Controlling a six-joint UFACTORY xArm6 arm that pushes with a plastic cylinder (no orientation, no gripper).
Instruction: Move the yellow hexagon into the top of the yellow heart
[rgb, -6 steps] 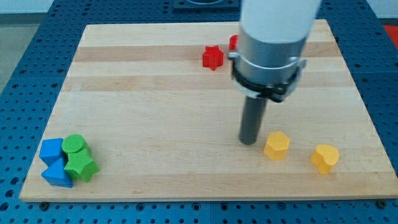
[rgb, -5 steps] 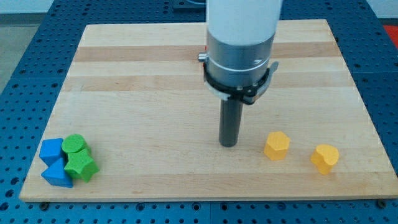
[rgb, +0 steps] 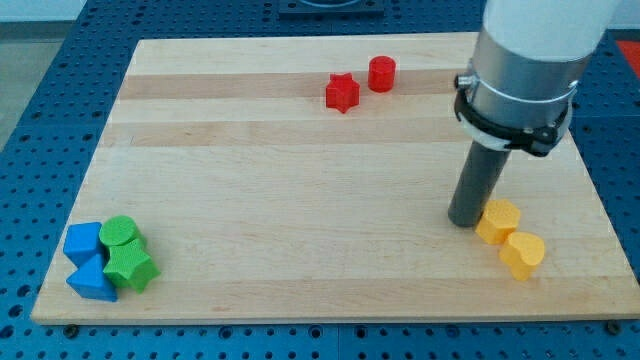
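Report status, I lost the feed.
My tip at yellow hexagon's left side. Hexagon touching yellow heart's upper left. Nothing in the way.

Bright, even overhead light; the wooden tabletop (rgb: 250, 200) shows soft glare at the far edge. Blocks cast faint short shadows. Focus sharp throughout, no blur.
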